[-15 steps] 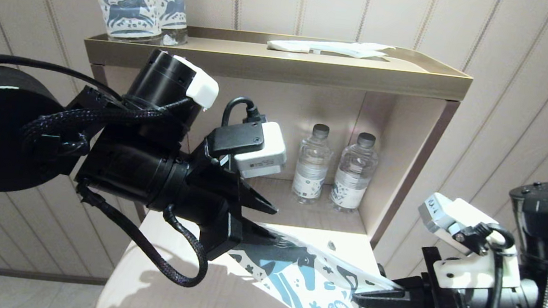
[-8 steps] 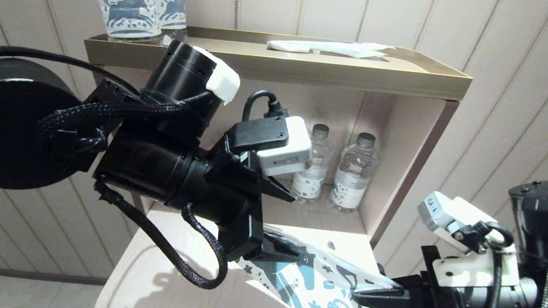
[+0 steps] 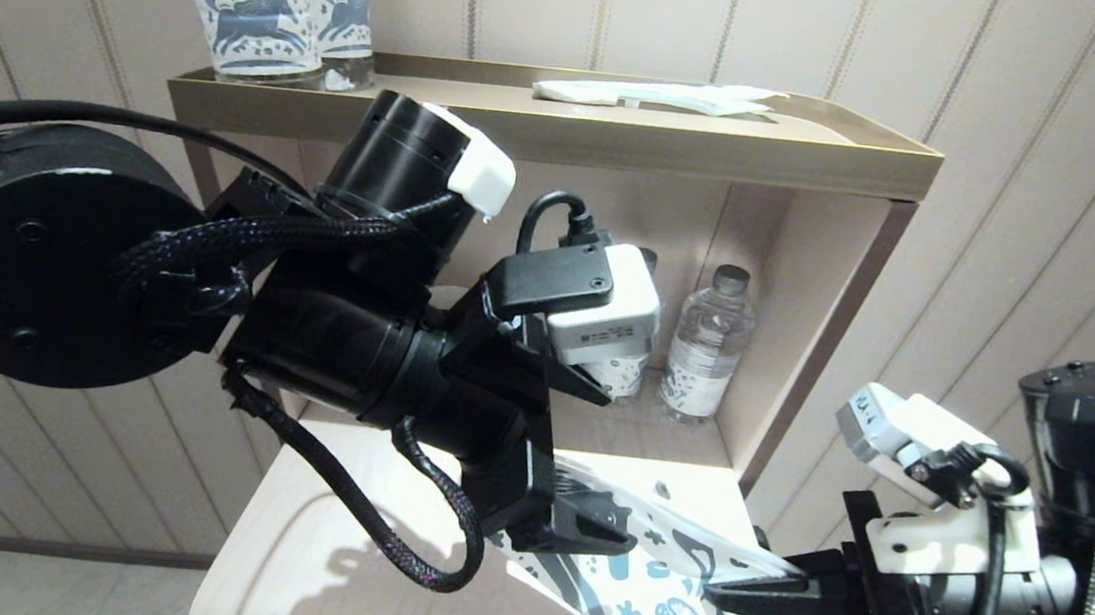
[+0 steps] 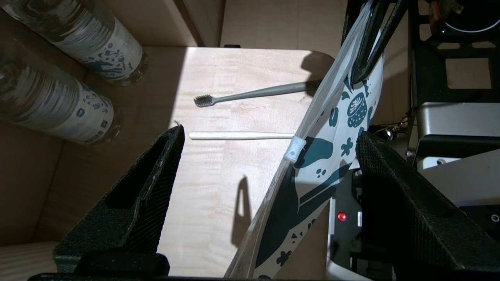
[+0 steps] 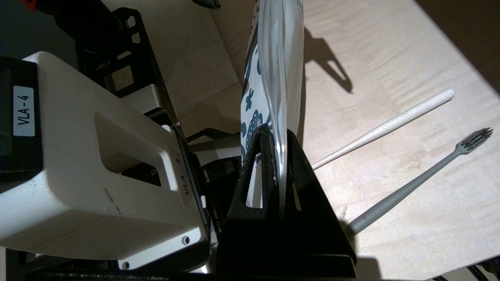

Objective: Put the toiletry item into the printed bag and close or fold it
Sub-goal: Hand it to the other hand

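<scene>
The grey toothbrush [image 4: 254, 93] lies flat on the pale wooden tabletop [image 4: 211, 187], its dark bristled head pointing toward the two labelled water bottles [image 4: 50, 105] in the cabinet's open niche. Just beside it, roughly parallel and not touching it, lies a thin cream-white stick [image 4: 242, 136]; I cannot tell what this is. One end of each runs behind the printed bag [image 4: 324, 156], so both are outside it as far as I can see.

The bag hangs edge-on above the tabletop, a white pouch with a dark blue horse, flowers and a cup, and a clear plastic side. A small translucent slider sits on its edge. My right gripper [image 5: 279, 171] pinches that bag: my two black fingers are pressed together with the plastic caught between them, near one corner, and in the head view the gripper [image 3: 731, 596] points in from the right, slanting down.

My left gripper [image 4: 269, 156] stands wide open. Its two fingers straddle the bag's free edge, one on either side with a clear gap to each, so I am holding nothing there.

On top of the cabinet stand two clear bottles with blue horse labels [image 3: 274, 20] and a flat white packet [image 3: 658, 95].
</scene>
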Controlling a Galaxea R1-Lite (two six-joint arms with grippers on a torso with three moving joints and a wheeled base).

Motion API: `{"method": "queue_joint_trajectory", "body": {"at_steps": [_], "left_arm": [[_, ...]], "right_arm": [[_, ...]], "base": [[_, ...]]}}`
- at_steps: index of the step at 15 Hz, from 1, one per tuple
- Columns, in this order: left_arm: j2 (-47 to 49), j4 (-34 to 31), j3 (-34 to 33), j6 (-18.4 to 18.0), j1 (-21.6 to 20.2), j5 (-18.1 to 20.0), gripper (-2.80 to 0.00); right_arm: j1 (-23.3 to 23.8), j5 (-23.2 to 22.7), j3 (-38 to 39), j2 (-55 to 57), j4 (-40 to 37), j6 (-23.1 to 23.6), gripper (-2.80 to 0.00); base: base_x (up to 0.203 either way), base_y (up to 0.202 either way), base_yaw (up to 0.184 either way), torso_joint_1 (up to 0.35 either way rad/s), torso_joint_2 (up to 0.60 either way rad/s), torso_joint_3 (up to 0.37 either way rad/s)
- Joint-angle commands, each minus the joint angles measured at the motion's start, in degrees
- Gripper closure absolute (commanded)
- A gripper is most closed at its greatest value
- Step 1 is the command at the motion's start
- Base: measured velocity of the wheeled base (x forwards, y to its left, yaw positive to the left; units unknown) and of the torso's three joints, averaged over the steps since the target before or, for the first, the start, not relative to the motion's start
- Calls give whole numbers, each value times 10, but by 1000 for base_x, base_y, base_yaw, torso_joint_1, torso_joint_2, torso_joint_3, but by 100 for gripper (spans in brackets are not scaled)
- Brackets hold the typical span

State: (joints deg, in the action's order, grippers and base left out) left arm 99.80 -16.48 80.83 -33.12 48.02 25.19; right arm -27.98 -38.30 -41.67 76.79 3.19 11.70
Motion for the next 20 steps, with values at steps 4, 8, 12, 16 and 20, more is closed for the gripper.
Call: {"method": "queue_joint_trajectory", "body": {"at_steps": [4, 8, 12, 16, 20], "left_arm": [[1, -1, -1, -3, 6, -1, 0], [0, -2, 0, -2, 12, -3, 0], [0, -2, -8, -4, 13, -3, 0], [-5, -2, -10, -4, 13, -3, 0], [-31, 0, -38, -7, 12, -7, 0]], "right_arm": [[0, -2, 4, -2, 1, 1, 0], [0, -2, 4, -7, 0, 1, 0], [0, -3, 4, -10, 0, 1, 0], [2, -2, 10, -15, -1, 1, 0], [3, -2, 18, -26, -4, 2, 0]], "base": [[0, 0, 0, 0, 0, 0], [0, 0, 0, 0, 0, 0], [0, 0, 0, 0, 0, 0], [0, 0, 0, 0, 0, 0], [0, 0, 0, 0, 0, 0]]}}
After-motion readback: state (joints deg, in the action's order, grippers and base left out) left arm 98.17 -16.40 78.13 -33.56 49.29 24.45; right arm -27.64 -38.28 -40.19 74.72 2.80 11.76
